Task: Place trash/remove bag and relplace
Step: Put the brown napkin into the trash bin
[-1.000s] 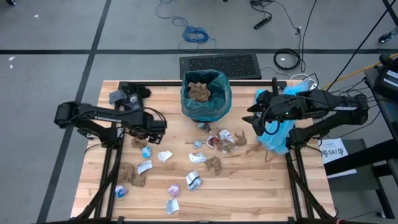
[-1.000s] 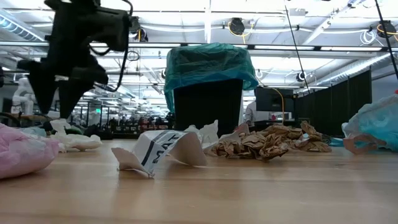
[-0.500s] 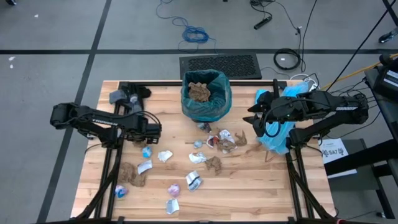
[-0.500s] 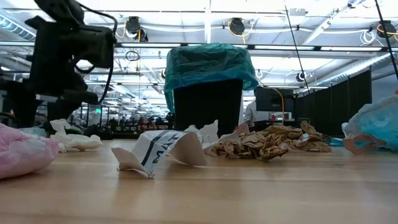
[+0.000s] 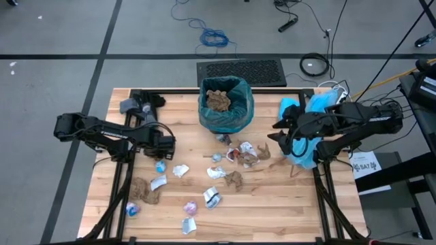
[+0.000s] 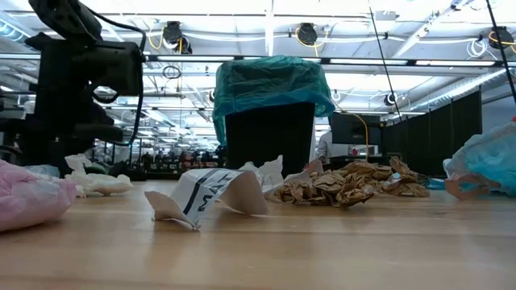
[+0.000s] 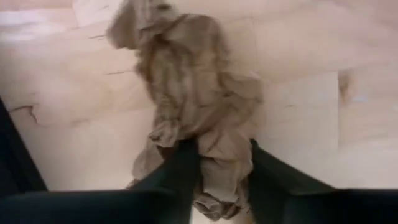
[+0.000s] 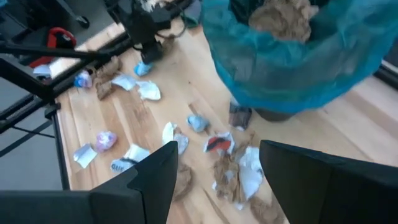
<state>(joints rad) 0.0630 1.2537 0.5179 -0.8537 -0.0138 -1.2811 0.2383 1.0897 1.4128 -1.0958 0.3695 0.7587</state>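
The left gripper [image 7: 221,180] has its two dark fingers [image 7: 180,168] down on the table with a brown paper wad [image 7: 199,106] between them. The fingers sit on both sides of the wad and look like they are squeezing in on it, but I cannot tell if the hold is tight yet. This gripper is out to the left of the bin [image 5: 225,102], a little nearer the front of the table.

So the step looks like picking up a piece of trash to put in the bin. I think the next move needs a firm pinch, then a lift high enough to clear the rim, then a swing over to the bin's open top.

The right gripper [image 8: 214,171] hangs in the air to the right of the bin with its fingers wide apart and nothing in them. It waits just by a pale blue plastic bag [image 5: 304,146] at that side of the table.

The bin wears the dark teal bag [image 6: 270,84], folded over its rim. Inside it sits a heap of brown paper [image 5: 219,100], close to the top.

More scraps [image 5: 242,153] of brown, white, blue and purple lie spread on the table [image 5: 272,211] in front of the bin.
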